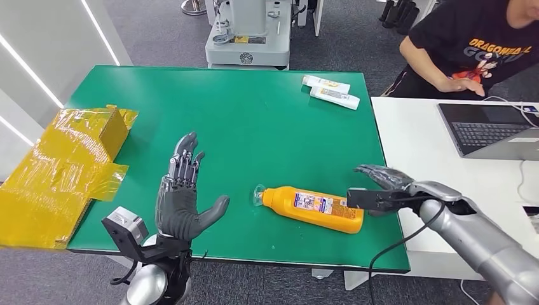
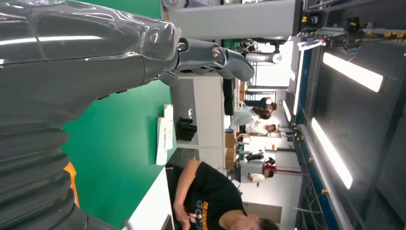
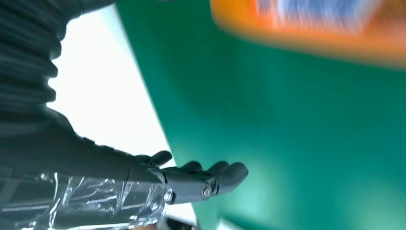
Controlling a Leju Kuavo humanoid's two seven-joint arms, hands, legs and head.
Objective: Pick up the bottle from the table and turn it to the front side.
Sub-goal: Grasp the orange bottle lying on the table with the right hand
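Right hand point(image 1: 381, 187) fingers apart, empty, just beside base of lying bottle point(image 1: 311, 208); left hand point(image 1: 184, 197) spread, empty, well apart from bottle. Risk: smooth bottle rolling off near table edge if nudged.

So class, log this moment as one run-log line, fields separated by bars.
bottle: lying on green table, not lifted | right hand: open at its base | left hand: open, apart
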